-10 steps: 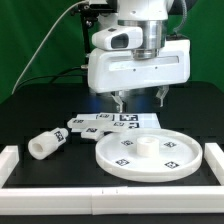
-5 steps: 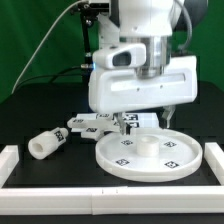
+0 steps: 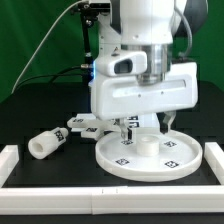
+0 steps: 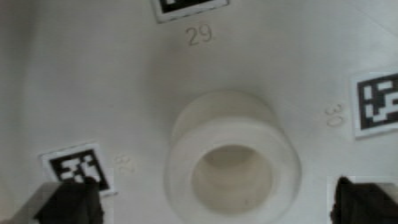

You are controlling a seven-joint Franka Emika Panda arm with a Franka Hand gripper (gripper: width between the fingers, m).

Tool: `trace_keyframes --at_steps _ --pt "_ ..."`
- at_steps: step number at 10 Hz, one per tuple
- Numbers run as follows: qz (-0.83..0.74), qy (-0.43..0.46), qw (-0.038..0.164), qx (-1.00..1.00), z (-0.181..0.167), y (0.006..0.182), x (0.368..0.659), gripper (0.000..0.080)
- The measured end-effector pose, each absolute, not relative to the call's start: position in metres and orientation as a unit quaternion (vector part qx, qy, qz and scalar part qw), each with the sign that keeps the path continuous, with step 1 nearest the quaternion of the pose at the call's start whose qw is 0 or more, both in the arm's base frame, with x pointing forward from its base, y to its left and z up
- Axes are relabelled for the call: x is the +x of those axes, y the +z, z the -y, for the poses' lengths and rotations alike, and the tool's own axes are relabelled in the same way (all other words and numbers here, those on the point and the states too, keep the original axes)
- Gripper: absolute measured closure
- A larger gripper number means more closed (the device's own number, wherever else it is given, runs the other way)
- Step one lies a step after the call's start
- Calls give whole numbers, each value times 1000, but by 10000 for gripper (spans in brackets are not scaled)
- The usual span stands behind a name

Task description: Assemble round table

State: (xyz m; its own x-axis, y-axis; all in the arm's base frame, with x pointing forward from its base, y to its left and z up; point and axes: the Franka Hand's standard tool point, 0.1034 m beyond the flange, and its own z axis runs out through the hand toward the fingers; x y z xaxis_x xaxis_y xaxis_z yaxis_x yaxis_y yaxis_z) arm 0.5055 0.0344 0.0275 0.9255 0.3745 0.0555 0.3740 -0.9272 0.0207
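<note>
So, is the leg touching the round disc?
Apart. The exterior view shows bare black table between the leg and the disc.

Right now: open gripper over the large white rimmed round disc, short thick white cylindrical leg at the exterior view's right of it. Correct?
No. The white cylindrical leg lies at the exterior view's left of the white round disc, as that view shows; the gripper is open over it.

Exterior view: bright even light, sharp, whites near blown out. Wrist view: dimmer, greyish, round disc [image 4: 107,100] softly blurred.
</note>
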Motion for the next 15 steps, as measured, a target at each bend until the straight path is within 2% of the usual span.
trace_keyframes --at_steps 2,5,6,7,8,9,15 --pt "-191 31 6 981 -34 10 506 151" --pt "-193 31 6 981 -35 9 505 164" --pt "-193 31 6 981 -35 9 505 329" --pt "-193 31 6 981 -35 9 505 329" --pt "-193 31 6 981 -35 9 505 397" --pt "-193 32 6 981 -35 9 506 397" --pt "-202 59 9 978 -38 11 563 396"
